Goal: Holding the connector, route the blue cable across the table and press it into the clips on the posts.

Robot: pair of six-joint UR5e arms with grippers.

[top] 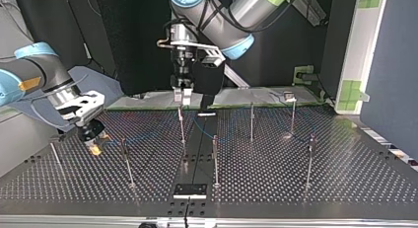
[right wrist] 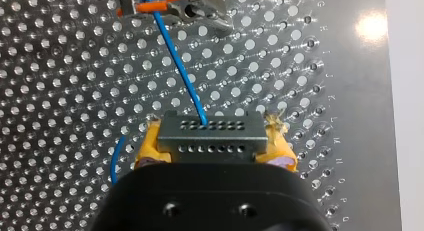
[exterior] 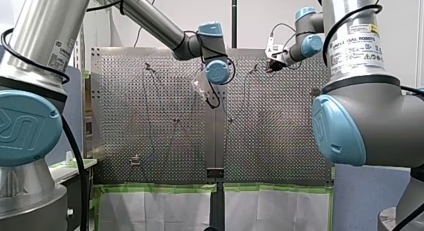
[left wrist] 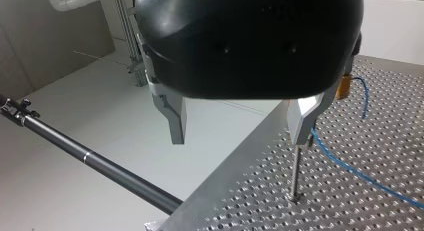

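The connector (right wrist: pixel 211 136) gripped — the blue cable (right wrist: pixel 175 56) strung between the post tops
The connector sits clamped between my right pincer's (right wrist: pixel 215 145) yellow pads (right wrist: pixel 147 142); the blue cable runs from it across the perforated surface (right wrist: pixel 300 66), past an orange fitting (right wrist: pixel 150 7). My left pincer (left wrist: pixel 241 126) hangs wide open, empty, beside a post (left wrist: pixel 296 173). Routing seems well along — next the cable needs pressing into the clips.

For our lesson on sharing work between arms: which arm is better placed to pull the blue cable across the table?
Probably my right. My right gripper is shut on the connector, with the blue cable running from it. My left gripper is open and empty, above a post.
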